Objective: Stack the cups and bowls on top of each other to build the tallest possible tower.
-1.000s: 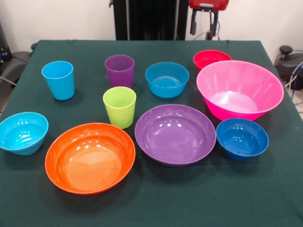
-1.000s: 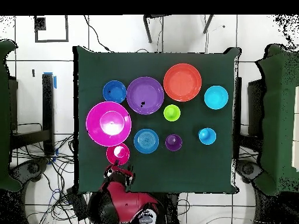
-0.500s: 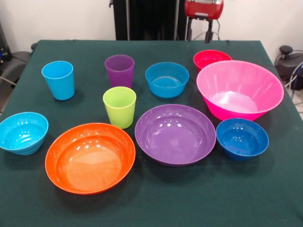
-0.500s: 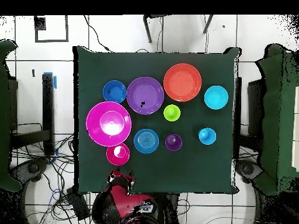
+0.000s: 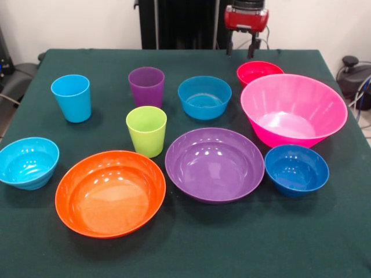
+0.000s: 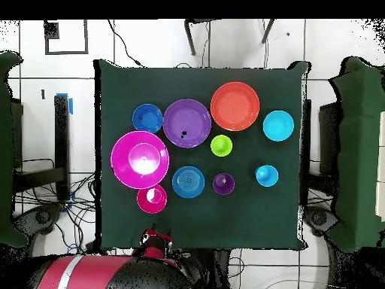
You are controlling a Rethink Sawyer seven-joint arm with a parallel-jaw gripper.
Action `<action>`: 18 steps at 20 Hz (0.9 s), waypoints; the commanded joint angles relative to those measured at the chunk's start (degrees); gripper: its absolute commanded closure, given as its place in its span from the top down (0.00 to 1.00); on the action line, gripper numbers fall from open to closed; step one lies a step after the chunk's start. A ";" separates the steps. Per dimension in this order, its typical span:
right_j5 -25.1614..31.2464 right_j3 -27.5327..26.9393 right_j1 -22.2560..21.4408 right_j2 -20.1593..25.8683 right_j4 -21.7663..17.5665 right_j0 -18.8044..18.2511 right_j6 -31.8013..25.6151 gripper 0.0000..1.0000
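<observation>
Gripper: the gripper [image 5: 240, 47] hangs at the far edge of the table [image 5: 191, 255], above and just behind the red bowl; two dark fingers [image 5: 229, 46] point down with a clear gap between them, parted and holding nothing. In the overhead view it sits at the table's edge [image 6: 156, 242] beside the red and black arm [image 6: 98, 272].

Red bowl: the red bowl [image 5: 258, 71] stands upright at the far right, partly hidden behind the rim of the pink bowl.

Pink bowl: the big deep pink bowl [image 5: 293, 109] is the tallest thing near the gripper and stands between the red bowl and the dark blue bowl.

Dark blue bowl: the dark blue bowl [image 5: 296, 169] sits just in front of the pink bowl, close beside the purple bowl.

Wide bowls: the purple bowl [image 5: 214, 164] and the orange bowl [image 5: 110, 192] lie side by side at the front, near each other.

Blue bowl: the blue bowl [image 5: 204, 97] stands in the far row, between the purple cup and the red bowl.

Cyan bowl: the cyan bowl [image 5: 28, 162] sits alone at the front left.

Cups: the light blue cup [image 5: 72, 97], purple cup [image 5: 146, 86] and lime green cup [image 5: 146, 131] stand upright and apart; the green one is just beside the orange bowl's rim.

Tower: nothing is stacked; every piece stands alone on the dark green cloth.
</observation>
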 commanded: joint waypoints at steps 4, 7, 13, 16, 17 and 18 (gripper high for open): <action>-4.73 -8.31 6.59 3.80 3.55 0.38 10.22 1.00; -4.31 -8.91 6.76 4.53 3.01 -0.39 9.85 1.00; 1.37 -7.18 0.92 5.33 2.93 -1.06 8.24 1.00; 2.61 -5.81 -1.05 5.57 3.33 -0.79 8.45 1.00; 3.20 -5.24 -1.94 5.57 3.54 -0.70 8.51 1.00; 4.12 -4.81 -2.97 5.89 3.15 -1.03 8.37 1.00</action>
